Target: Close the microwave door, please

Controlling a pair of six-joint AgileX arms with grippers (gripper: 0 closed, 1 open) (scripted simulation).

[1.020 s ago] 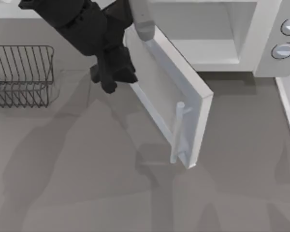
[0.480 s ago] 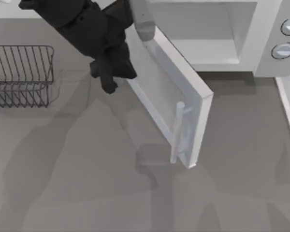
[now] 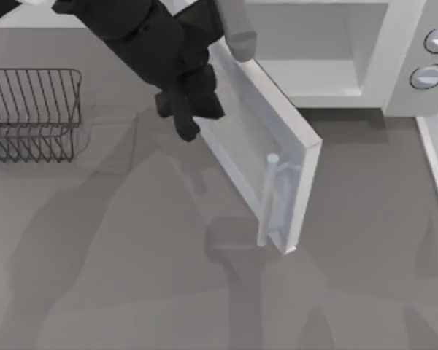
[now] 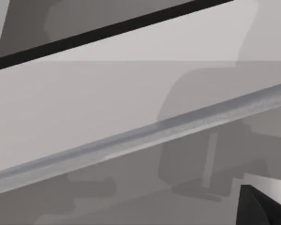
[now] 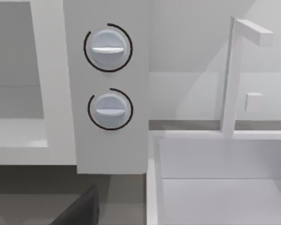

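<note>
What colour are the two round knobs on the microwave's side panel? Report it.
Pale grey, each ringed by a thin dark arc, on the white panel. The two round knobs show best in the right wrist view.

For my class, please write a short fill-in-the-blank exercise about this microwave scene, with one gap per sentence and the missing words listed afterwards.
1. The microwave door stands ____, swung out from the microwave over the table.
2. The left gripper is beside the door's outer face, on the side that carries the bar ____.
3. The microwave's side panel carries ____ round knobs.
4. A wire rack stands at the table's ____ side in the top view.

Missing words: open; handle; two; left
</note>
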